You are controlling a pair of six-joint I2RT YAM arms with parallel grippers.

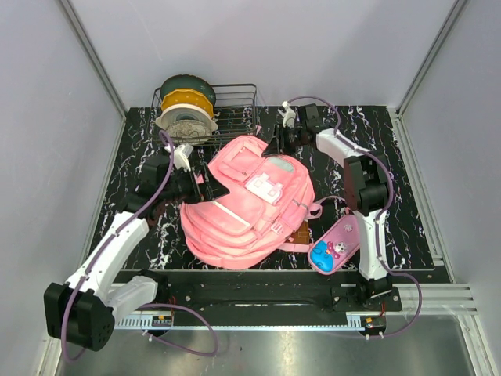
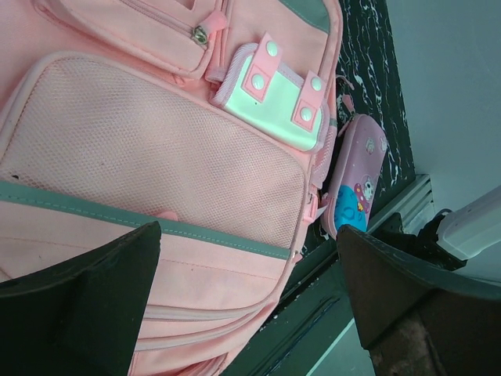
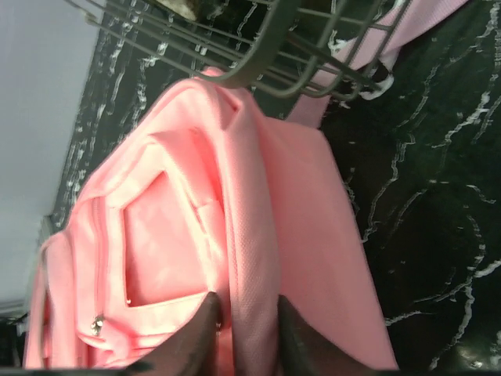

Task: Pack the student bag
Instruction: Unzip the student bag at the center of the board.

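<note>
**Top view.** The student bag (image 1: 250, 200), a large soft pink fabric backpack, lies front side up in the middle of the black marbled desk (image 1: 407, 211), its top toward the far edge. A dark wire basket (image 1: 231, 110) holding plates and bowls stands at the far-left corner. A small pink zippered pencil case with cartoon print (image 1: 335, 247) lies just beside the bag near the front edge. The left claw (image 1: 211, 186) sits at the bag's left side, and the right claw (image 1: 275, 143) is at its top end.

**Left wrist view.** The left claw (image 2: 249, 239) stands wide and holds nothing. It hangs over the bag's mesh front pocket (image 2: 156, 149). The white-and-grey snap patch (image 2: 274, 94) and the pencil case (image 2: 356, 176) lie beyond.

**Right wrist view.** The right claw (image 3: 246, 313) is narrow, its fingers (image 3: 200, 329) pinching a raised fold of pink fabric at the bag's top. The basket wires (image 3: 274, 47) and a pink strap (image 3: 423, 23) lie just behind.

**Handling.** The bag looks limp, light and probably empty, so it should sag and fold rather than hold its shape. A pinch on loose cloth may slide, while a seam, the top edge by the zipper or a strap should give a surer hold. Opening it will probably need the other claw to steady the body.
</note>
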